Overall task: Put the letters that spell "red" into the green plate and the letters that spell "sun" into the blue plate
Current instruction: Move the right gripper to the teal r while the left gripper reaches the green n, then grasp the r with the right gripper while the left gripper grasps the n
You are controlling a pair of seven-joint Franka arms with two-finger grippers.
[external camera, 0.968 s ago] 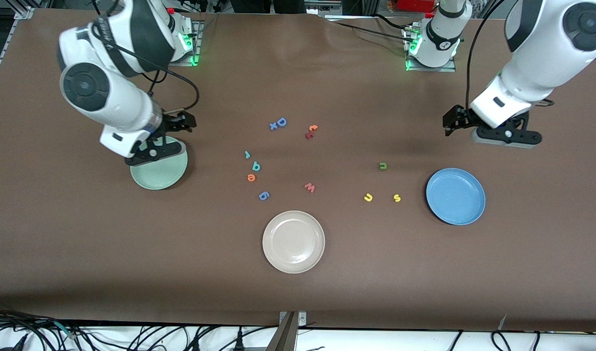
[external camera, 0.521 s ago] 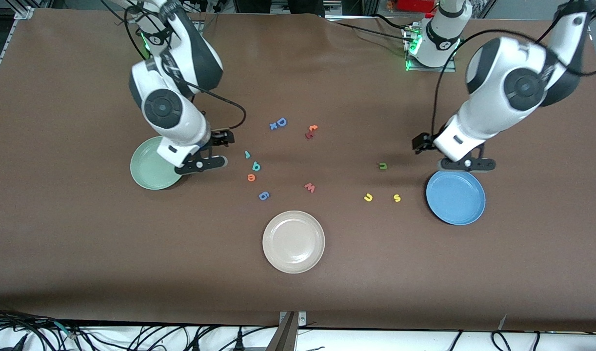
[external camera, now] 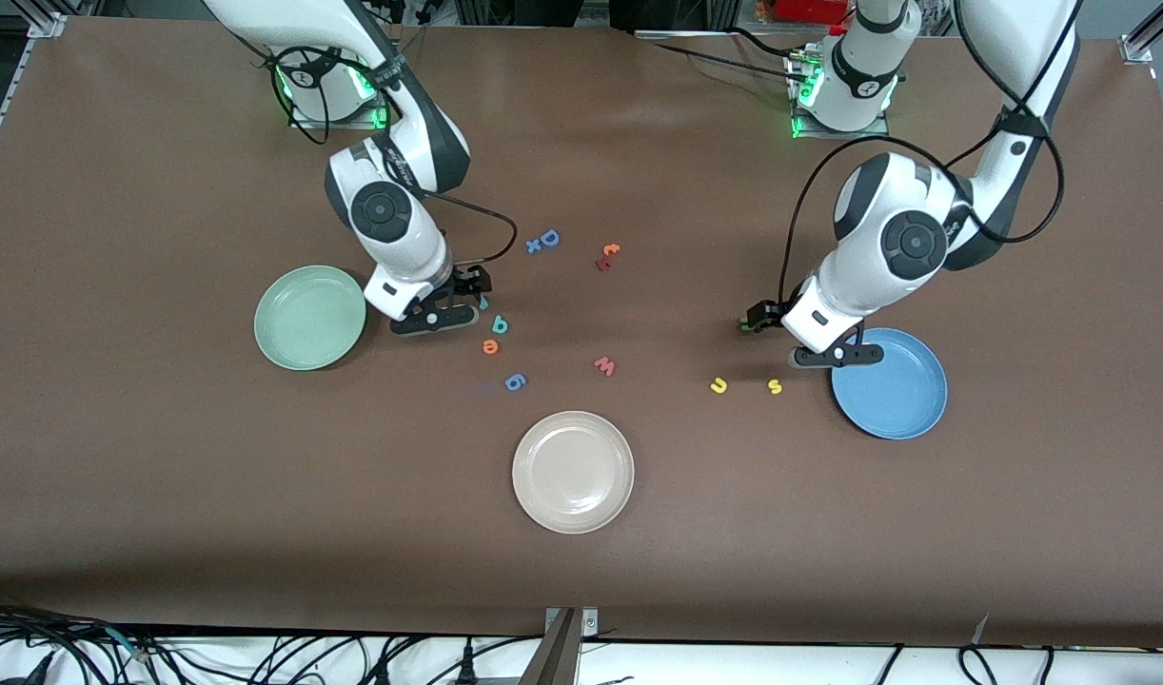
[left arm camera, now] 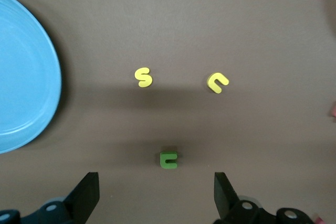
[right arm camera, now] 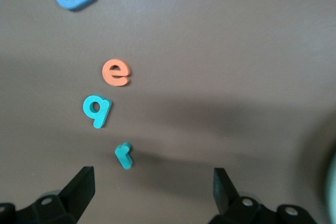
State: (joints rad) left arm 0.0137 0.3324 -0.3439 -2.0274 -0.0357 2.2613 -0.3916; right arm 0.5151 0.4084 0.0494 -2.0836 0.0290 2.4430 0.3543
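The teal "r" (right arm camera: 124, 156) lies just ahead of my open right gripper (right arm camera: 151, 199), off centre toward one finger. The teal "b" (right arm camera: 96, 110) and orange "e" (right arm camera: 116, 72) lie past it. In the front view the right gripper (external camera: 435, 319) hangs low between the green plate (external camera: 309, 317) and the "r" (external camera: 483, 303). My left gripper (left arm camera: 156, 202) is open and empty, with the dark green "n" (left arm camera: 168, 158) just ahead of it. The yellow "s" (left arm camera: 143, 76) and "u" (left arm camera: 217, 82) lie further on. The left gripper (external camera: 834, 356) is beside the blue plate (external camera: 889, 382).
A beige plate (external camera: 573, 471) sits near the table's front, midway between the arms. A blue "g" (external camera: 515, 382) and a pinkish "w" (external camera: 604, 365) lie close to the task letters. A blue "D" with an "x" (external camera: 543, 241) and red-orange letters (external camera: 607, 257) lie nearer the bases.
Both arms have swung down and toward the table's middle. The right gripper went from over the green plate to the "r"; the left came down beside the blue plate, at the "n".
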